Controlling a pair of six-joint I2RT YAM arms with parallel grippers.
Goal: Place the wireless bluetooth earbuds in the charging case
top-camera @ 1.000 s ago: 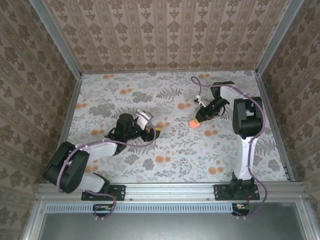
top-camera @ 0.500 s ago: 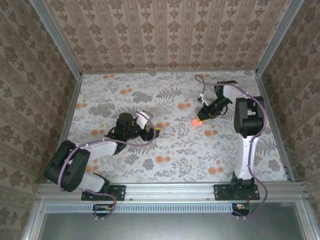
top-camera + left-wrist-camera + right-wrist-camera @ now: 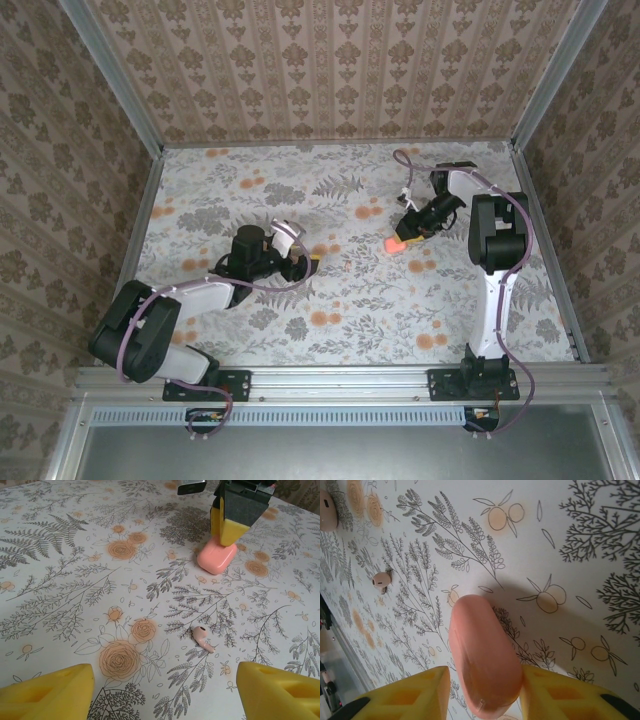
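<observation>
Top view: the right pincer [image 3: 400, 238] grips the pink charging case [image 3: 392, 245] on the floral worktop [image 3: 250, 200]. One earbud [image 3: 347, 266] lies at the case's 8 o'clock, near the left pincer [image 3: 305, 264].

Left wrist: the left pincer [image 3: 165, 692] gapes wide and empty, with the earbud [image 3: 204, 639] ahead at 12 o'clock.

Right wrist: the case [image 3: 485, 660] is clamped between yellow fingers [image 3: 405, 695].

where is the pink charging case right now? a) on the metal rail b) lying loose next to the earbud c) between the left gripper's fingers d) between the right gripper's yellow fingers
d: the right wrist view shows the pink charging case held between the fingers of the right gripper.
</observation>
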